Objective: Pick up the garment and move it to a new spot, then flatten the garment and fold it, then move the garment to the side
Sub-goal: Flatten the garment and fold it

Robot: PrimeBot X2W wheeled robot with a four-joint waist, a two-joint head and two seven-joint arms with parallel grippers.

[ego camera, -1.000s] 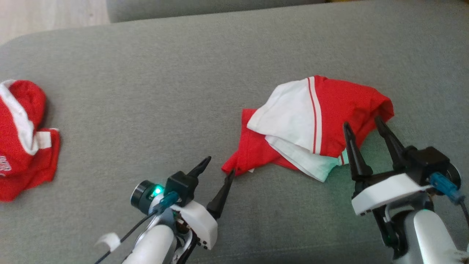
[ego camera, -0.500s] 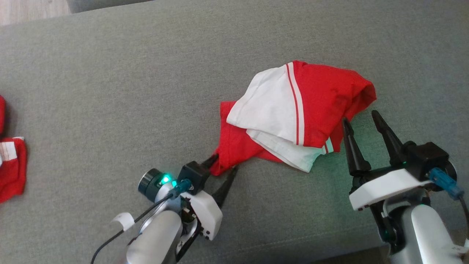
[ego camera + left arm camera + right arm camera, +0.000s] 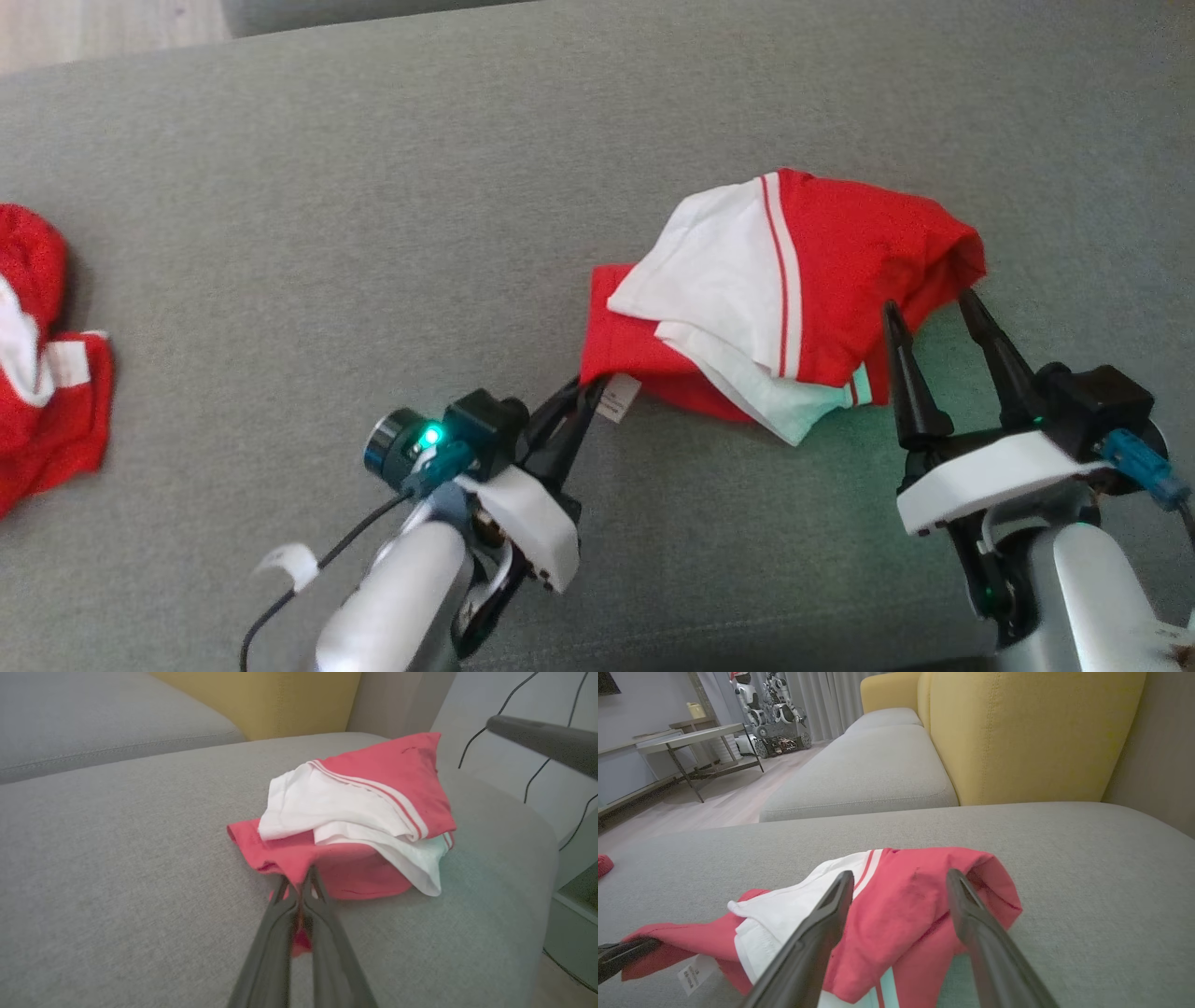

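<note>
Head view sets the red-and-white garment [image 3: 822,299] crumpled on the grey cushion [image 3: 373,233], its near corner (by the white label [image 3: 618,397]) pinched between the left gripper's [image 3: 583,387] closed fingers, the right gripper [image 3: 926,302] spread wide at its red edge — the right wrist view adds a yellow backrest [image 3: 1031,737] behind.

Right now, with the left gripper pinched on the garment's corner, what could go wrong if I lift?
1. The left gripper pinches only a thin corner of the garment by its label; it might slip out.
2. The right gripper is open astride the red fold, gripping nothing; a one-sided lift could drag the garment bunched or snag it.
</note>
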